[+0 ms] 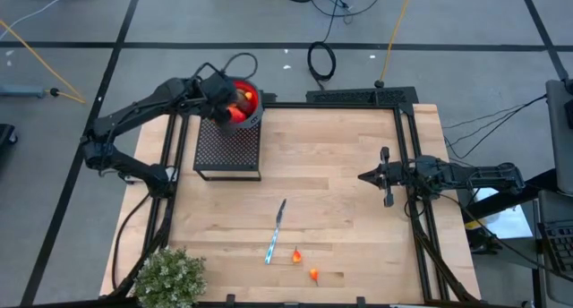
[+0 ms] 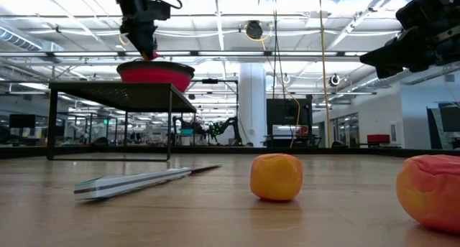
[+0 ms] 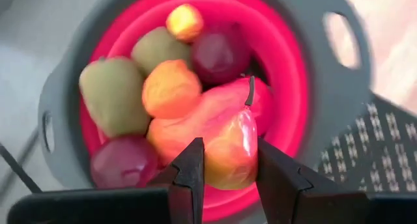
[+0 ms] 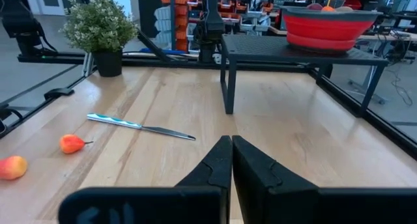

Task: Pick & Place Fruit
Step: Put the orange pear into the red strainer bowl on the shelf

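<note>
A red bowl with a grey rim (image 1: 252, 100) (image 3: 326, 87) stands on a black mesh stand (image 1: 228, 147) at the table's far left. It holds several toy fruits: olive-brown ovals (image 3: 114, 94), dark-red balls (image 3: 218, 51) and an orange ball (image 3: 171, 87). My left gripper (image 3: 229, 175) (image 1: 231, 109) is over the bowl, shut on an elongated orange-red fruit (image 3: 225, 129). Two small orange-red fruits (image 1: 296, 255) (image 1: 314, 274) lie on the table near its near edge. My right gripper (image 1: 365, 176) (image 4: 231, 149) hovers shut over the table's right side, holding nothing. My left gripper pinches the elongated orange-red fruit at its rounded end (image 3: 231, 162) between its two fingers (image 3: 192, 175), coming from above and pointing down into the bowl. The fruit's stem end (image 3: 249, 94) points away from the fingers. The rest of the fruit hangs above the other fruits in the bowl.
A knife with a blue handle (image 1: 276, 232) (image 4: 140, 125) lies on the table's middle, near the two loose fruits (image 2: 277, 176) (image 2: 431, 189). A bushy grey-green plant in a pot (image 1: 170, 277) (image 4: 98, 25) stands at the near left corner. Black rails (image 1: 421, 236) edge the table.
</note>
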Robot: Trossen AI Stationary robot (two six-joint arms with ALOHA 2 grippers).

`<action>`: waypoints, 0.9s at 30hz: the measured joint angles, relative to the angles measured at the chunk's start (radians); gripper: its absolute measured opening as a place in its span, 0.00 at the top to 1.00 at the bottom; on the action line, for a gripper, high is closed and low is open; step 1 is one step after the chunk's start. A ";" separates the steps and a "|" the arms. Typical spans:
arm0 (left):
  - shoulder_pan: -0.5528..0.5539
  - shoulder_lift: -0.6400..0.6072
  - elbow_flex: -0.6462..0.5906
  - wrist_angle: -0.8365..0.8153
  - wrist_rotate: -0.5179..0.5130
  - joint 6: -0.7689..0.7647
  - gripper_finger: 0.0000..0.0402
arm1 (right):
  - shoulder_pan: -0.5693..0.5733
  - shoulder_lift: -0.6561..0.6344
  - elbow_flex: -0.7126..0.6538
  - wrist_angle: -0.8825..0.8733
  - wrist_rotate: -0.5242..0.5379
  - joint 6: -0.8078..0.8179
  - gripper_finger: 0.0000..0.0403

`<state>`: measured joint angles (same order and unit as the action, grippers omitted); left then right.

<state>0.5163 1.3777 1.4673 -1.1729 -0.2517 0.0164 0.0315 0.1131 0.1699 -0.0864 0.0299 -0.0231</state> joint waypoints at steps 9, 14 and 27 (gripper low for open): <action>0.005 0.031 0.000 -0.053 -0.015 0.189 0.75 | 0.000 0.000 0.000 -0.001 0.000 0.000 0.99; 0.006 0.043 0.000 -0.080 0.001 0.257 0.75 | 0.000 0.000 0.000 -0.001 -0.001 0.000 0.99; 0.018 0.044 0.000 -0.085 0.012 0.318 0.69 | 0.000 0.000 0.000 -0.001 -0.001 0.000 0.99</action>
<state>0.5345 1.4220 1.4670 -1.2579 -0.2401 0.3344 0.0317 0.1133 0.1699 -0.0875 0.0294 -0.0227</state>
